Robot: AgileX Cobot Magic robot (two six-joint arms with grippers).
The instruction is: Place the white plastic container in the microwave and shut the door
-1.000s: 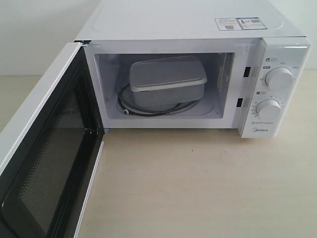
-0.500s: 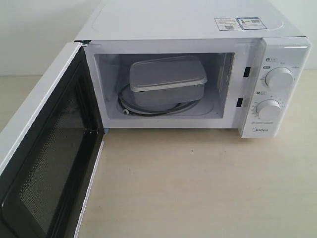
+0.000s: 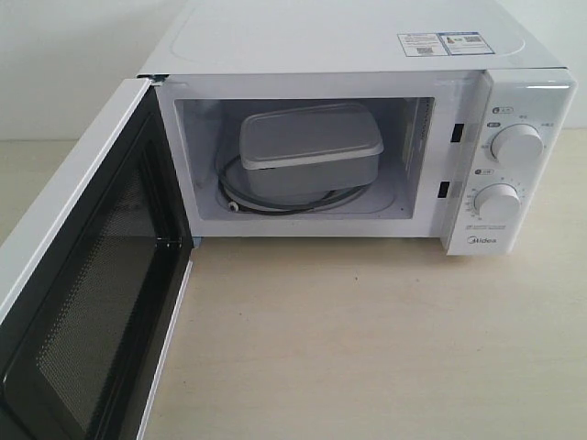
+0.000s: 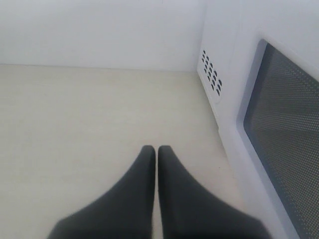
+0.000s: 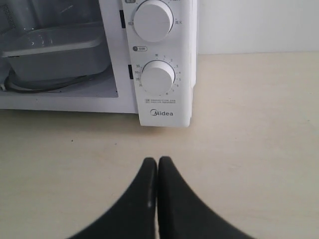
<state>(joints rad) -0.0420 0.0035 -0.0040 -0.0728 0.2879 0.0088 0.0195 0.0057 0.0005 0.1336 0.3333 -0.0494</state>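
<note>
Fingers, left: we see the left gripper (image 4: 157, 149) with its dark tips pressed together and nothing between them. It hangs over the table (image 3: 385, 348) on the outer, left side of the door.
Fingers, right: the right gripper (image 5: 157, 160) is pinched to as well and empty. It sits near the control panel with its dials (image 5: 157, 78), apart from it.
Microwave (image 3: 348, 37): far centre. We judge it boxy and heavy enough to stand firm under a gentle push.
Door (image 3: 83, 302): swung fully open toward the near left and hinged at the left. We judge it stiff and free-swinging, best pushed on its flat outer face near the free edge rather than gripped.
White plastic container (image 3: 307, 137): inside the cavity, lid on, resting over a dark ring (image 3: 275, 203). We judge it light, smooth and slightly flexible, and it needs no further hold.
</note>
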